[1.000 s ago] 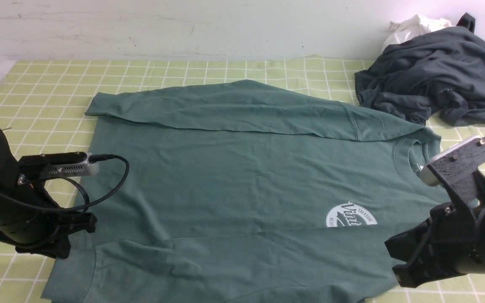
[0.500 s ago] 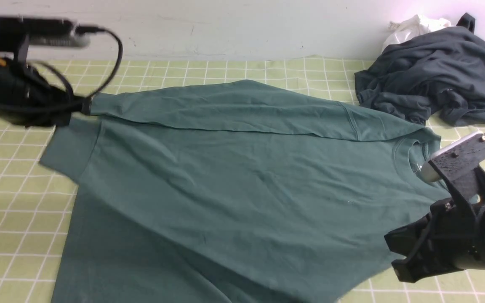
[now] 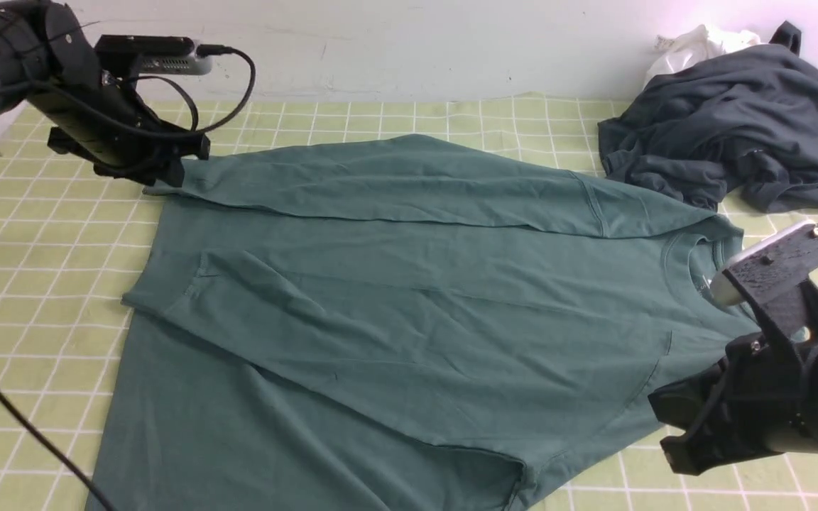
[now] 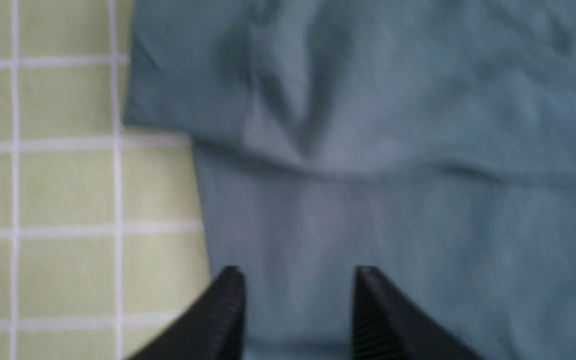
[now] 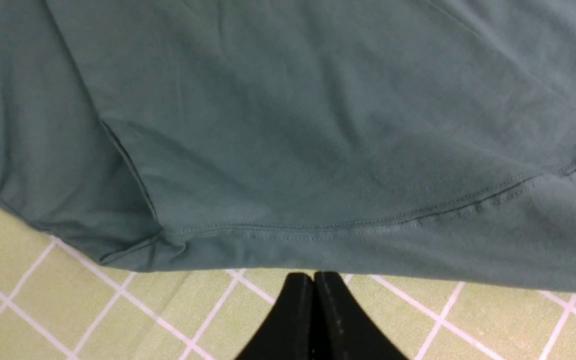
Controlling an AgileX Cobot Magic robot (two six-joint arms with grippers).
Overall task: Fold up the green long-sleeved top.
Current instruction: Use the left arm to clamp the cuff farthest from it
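Across a yellow-green checked tablecloth point(image 3: 40, 284) lies the green long-sleeved top point(image 3: 409, 234), spread flat and filling most of the front view, with its collar point(image 3: 693, 248) toward the robot's right and its hem toward the left. Its far sleeve point(image 3: 395, 177) is folded along the far edge of the body. Its near sleeve point(image 3: 380, 333) lies slantwise over the chest, the cuff ending close to the left side of the garment. At the far left, the left gripper point(image 3: 167, 170) sits at the cuff end of the far sleeve. From the left wrist camera its two black fingers stand clearly apart above green fabric, right beside the garment's edge, and nothing is pinched between them, though that view is blurred. At the near right, the right gripper point(image 3: 664, 433) is low over the tablecloth, just beside the shoulder edge of the top. From the right wrist camera its fingers are pressed tightly together over bare cloth squares, gripping nothing, just short of a stitched seam. At the far right corner, right next to the top, a crumpled dark charcoal garment point(image 3: 735, 135) is heaped against a pale wall point(image 3: 409, 42), with a small white cloth point(image 3: 700, 42) behind it.
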